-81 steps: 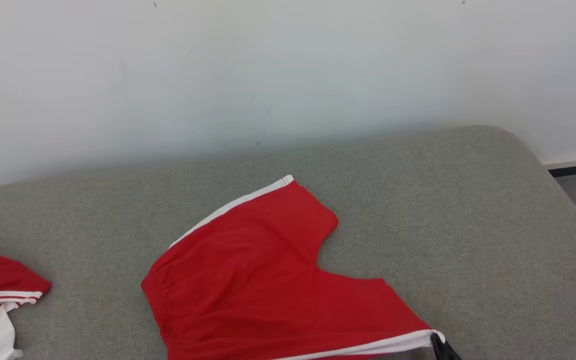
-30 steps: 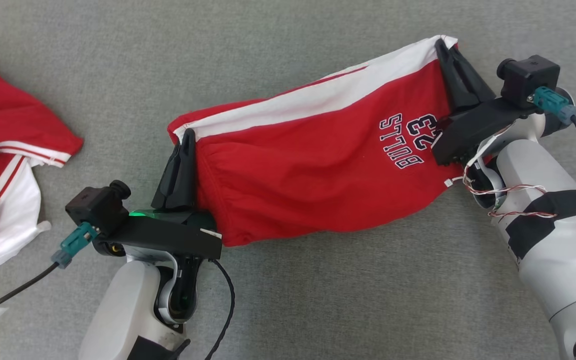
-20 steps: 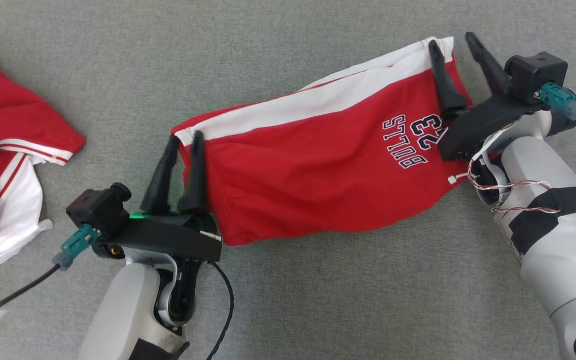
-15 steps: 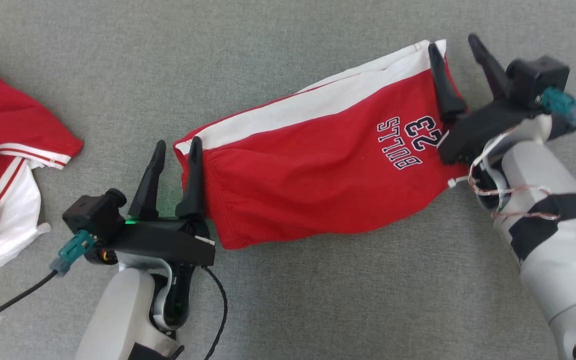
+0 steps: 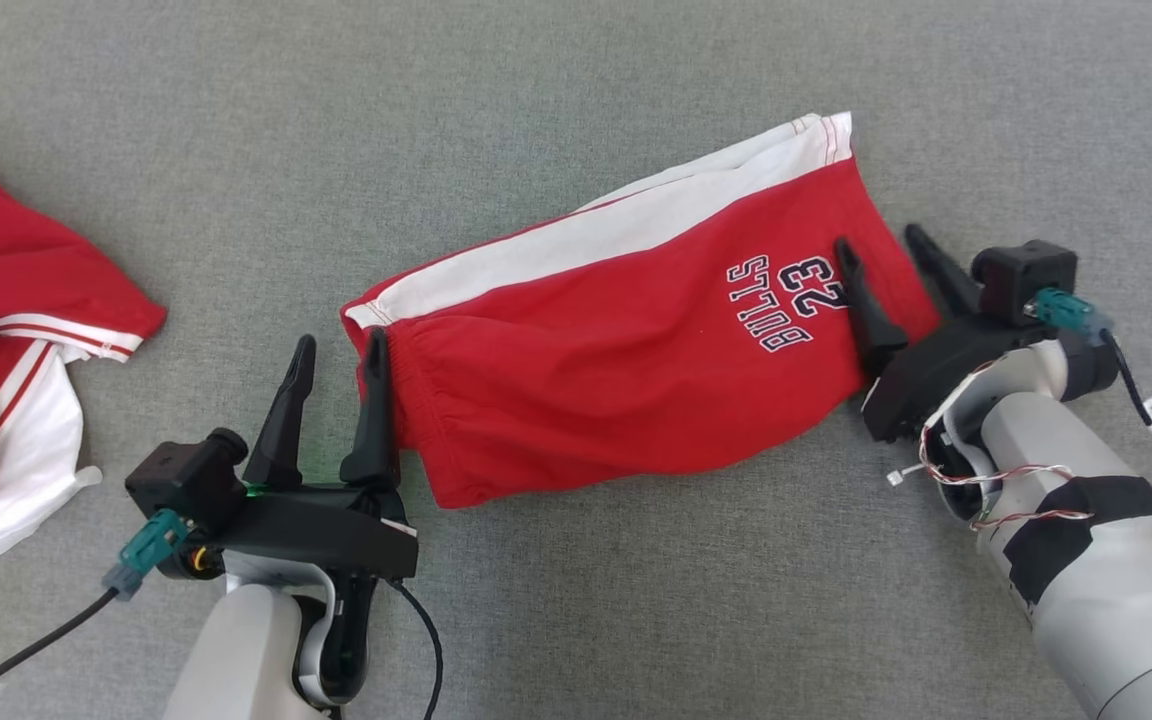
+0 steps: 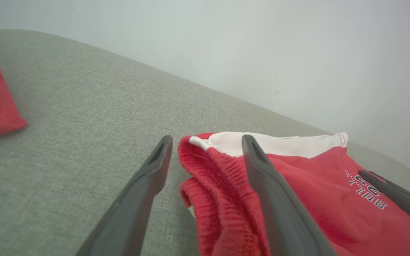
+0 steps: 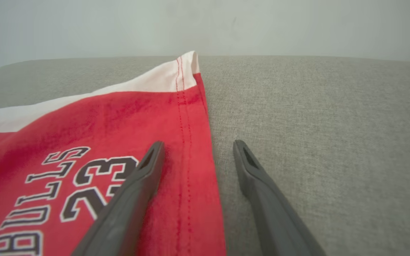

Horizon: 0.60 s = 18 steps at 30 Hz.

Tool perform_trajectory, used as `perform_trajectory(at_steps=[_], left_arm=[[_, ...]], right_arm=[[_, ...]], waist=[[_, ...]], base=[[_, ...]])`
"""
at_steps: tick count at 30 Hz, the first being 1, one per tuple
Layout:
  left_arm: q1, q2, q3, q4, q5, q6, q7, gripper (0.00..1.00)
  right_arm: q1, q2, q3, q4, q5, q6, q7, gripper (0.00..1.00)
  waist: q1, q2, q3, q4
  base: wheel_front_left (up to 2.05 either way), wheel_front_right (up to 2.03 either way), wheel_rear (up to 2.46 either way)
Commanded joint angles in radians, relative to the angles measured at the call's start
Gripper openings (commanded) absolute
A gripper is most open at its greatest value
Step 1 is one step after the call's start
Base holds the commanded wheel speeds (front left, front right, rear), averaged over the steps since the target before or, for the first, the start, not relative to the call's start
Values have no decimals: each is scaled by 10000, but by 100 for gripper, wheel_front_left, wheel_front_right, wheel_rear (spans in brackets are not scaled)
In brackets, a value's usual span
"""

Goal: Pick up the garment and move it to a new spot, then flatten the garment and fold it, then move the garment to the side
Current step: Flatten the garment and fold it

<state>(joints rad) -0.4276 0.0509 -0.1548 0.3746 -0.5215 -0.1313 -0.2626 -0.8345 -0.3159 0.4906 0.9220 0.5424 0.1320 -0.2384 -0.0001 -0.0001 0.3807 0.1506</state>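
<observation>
A second red-and-white garment (image 5: 16, 300) is cut off at the left edge of the grey fabric cushion (image 5: 536, 100), the wrist views add a pale wall (image 6: 226, 42) behind its far edge, and the white-striped red shorts (image 5: 626, 340) lie mid-cushion, waistband between the parted fingers of the left gripper (image 5: 341, 337), hem between those of the right gripper (image 5: 876, 237).

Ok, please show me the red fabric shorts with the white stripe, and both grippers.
Red fabric shorts (image 5: 616, 380): head view, plain red middle.
Left gripper (image 5: 341, 340): head view, midway between its fingertips.
Right gripper (image 5: 876, 240): head view, midway between its fingertips.
</observation>
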Motion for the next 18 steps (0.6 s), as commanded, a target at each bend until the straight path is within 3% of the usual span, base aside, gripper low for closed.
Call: perform_trajectory(at_steps=[1,4,5,6,7,8,18], left_arm=[[172,-6,-6,-60,144,30,-33,100],[221,-6,-101,-82,144,30,-33,100],[229,-3,-138,-98,140,33,-33,100],[257,-5,-173,-104,145,42,-33,100],[298,-5,-195,-106,147,58,-33,100],[348,-5,-210,-107,151,59,-34,100],[933,-5,-153,1,438,84,-34,100]], right_arm=[[367,143,219,218,184,-21,199,100],[387,244,632,382,529,-19,570,100],[416,268,765,428,635,-19,703,84],[446,285,898,465,712,-19,796,56],[481,302,1015,490,811,-18,871,13],[534,320,1121,511,940,-18,924,0],[826,316,1037,903,1902,-19,28,0]], waist=[[1,1,-34,-12],[1,1,-80,1],[1,1,-102,9],[1,1,-133,20],[1,1,-162,26],[1,1,-204,30],[1,1,-976,-189]], base=[[0,0,0],[0,0,0],[0,0,0],[0,0,0],[0,0,0],[0,0,0],[0,0,0]])
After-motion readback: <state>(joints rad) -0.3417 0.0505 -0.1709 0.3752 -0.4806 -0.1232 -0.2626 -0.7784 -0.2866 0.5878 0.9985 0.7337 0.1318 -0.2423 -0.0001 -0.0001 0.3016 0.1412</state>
